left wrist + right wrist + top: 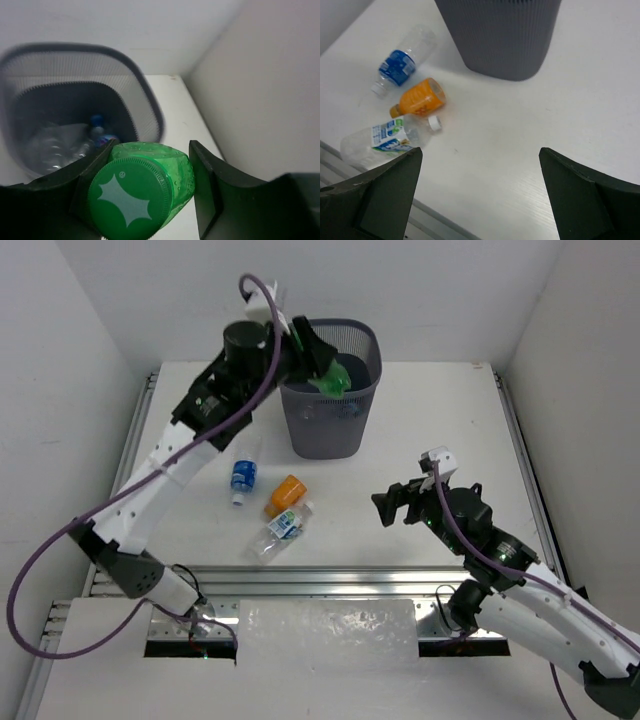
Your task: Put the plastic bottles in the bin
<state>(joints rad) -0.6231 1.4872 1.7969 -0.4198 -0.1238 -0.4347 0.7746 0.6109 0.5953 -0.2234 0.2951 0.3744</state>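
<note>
My left gripper (pixel 316 358) is shut on a green bottle (pixel 331 383) and holds it over the open top of the dark grey mesh bin (pixel 325 428). In the left wrist view the green bottle (pixel 165 162) sits cap-first between my fingers (pixel 202 190), above the bin (pixel 147 102), which holds clear bottles (pixel 55 150). On the table lie a clear bottle with a blue label (pixel 243 475), an orange bottle (pixel 286 492) and a clear crushed bottle (pixel 279 531). My right gripper (pixel 393 506) is open and empty, to their right.
The right wrist view shows the bin wall (pixel 505 35), the blue-label bottle (pixel 400 65), the orange bottle (pixel 420 97) and the crushed bottle (pixel 385 140) with its white cap (pixel 435 122). White walls enclose the table. A metal rail (pixel 330 580) runs along the near edge.
</note>
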